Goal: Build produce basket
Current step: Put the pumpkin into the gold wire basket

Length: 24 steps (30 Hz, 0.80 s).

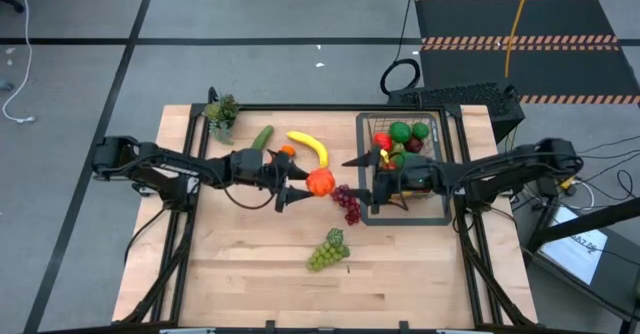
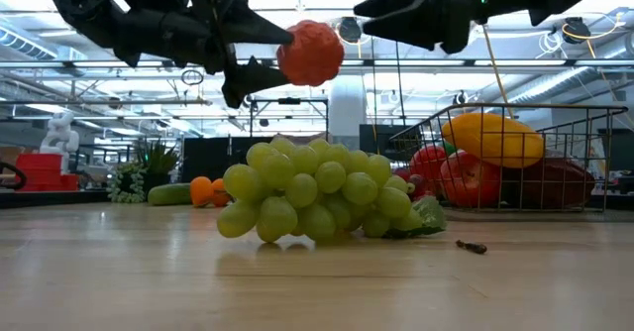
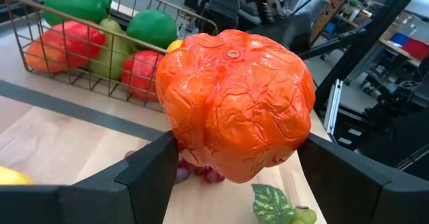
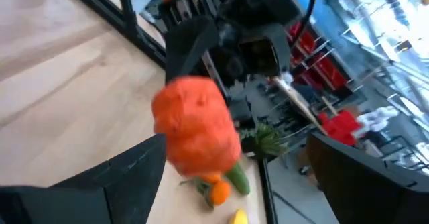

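My left gripper [image 1: 308, 184] is over the table's middle, shut on a wrinkled orange toy fruit [image 1: 320, 182]. It fills the left wrist view [image 3: 234, 103] and hangs high in the low view [image 2: 310, 52]. My right gripper [image 1: 358, 179] is open just right of the fruit, at the left edge of the wire basket [image 1: 436, 154], and faces the fruit [image 4: 196, 127]. Inside the basket lie red, green and yellow produce [image 3: 80, 36]. On the wood rest the green grapes [image 1: 328, 249], purple grapes [image 1: 347, 202], banana [image 1: 308, 146], cucumber [image 1: 262, 137] and a small orange [image 1: 287, 151]. My left gripper pinches the orange fruit between its two fingers [image 3: 151, 167], one on each opposite flank at the lower half [image 3: 181, 140]. The fingers come level from the table's left. The fruit is lifted clear of the table, well above the grapes, stem dimple up.
A small potted plant [image 1: 222, 114] stands at the far left corner of the table. The basket sits on the wood at the table's right. Bare wood [image 1: 230, 264] lies along the near side. A small dark scrap [image 2: 471, 246] lies near the green grapes.
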{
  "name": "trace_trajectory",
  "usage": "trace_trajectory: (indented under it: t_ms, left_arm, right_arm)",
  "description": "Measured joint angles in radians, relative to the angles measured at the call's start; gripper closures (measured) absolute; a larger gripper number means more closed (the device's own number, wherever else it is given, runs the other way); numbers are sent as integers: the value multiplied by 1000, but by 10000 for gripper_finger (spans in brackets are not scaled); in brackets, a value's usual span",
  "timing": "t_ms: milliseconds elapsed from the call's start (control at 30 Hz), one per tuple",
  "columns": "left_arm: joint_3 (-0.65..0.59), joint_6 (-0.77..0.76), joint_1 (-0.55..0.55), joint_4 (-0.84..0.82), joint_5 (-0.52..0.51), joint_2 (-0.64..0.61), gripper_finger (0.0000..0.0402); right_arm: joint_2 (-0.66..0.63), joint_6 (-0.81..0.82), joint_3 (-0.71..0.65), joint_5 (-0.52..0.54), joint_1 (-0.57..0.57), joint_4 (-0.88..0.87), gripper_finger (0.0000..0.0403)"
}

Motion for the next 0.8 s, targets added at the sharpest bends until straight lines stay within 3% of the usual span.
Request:
trace_trajectory:
  t_ms: [433,800]
  left_arm:
    - [1,-7,45,-43,87,0,108]
    - [1,-3,46,-72,106,0,108]
  right_arm:
    - [169,45,75,25,26,10,48]
    - [287,-40,122,30,29,41,48]
